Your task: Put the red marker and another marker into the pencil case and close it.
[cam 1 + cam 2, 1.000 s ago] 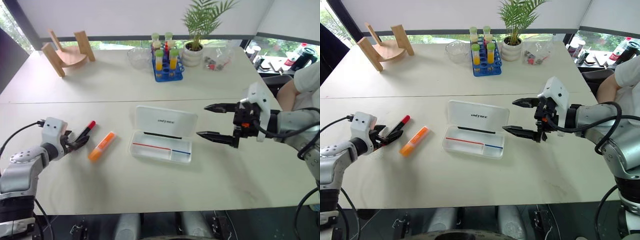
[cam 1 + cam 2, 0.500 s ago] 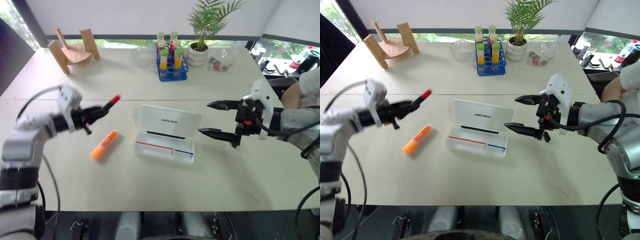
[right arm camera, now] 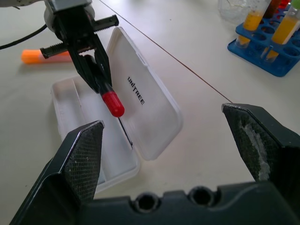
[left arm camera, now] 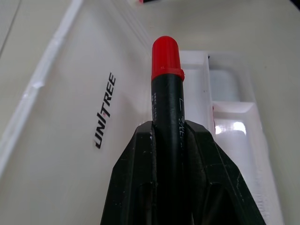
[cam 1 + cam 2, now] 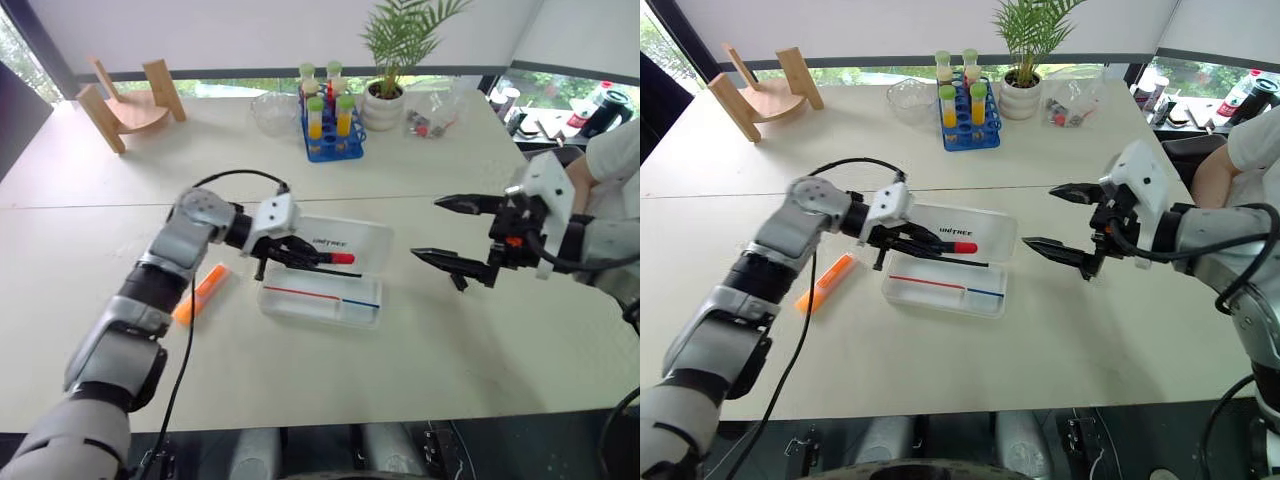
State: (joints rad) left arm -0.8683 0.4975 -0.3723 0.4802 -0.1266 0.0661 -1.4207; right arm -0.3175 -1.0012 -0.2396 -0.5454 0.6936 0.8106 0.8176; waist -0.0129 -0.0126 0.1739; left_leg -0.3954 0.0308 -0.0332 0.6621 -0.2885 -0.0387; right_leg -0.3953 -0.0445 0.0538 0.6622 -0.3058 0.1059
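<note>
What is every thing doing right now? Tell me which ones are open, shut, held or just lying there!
Case: open, lid laid back, tray holds no marker.
Red marker: capped, held above the case.
Left claw: shut on the red marker.
Right claw: open, holding nothing, beside the case.
Orange highlighter: lying on the table, untouched.
</note>
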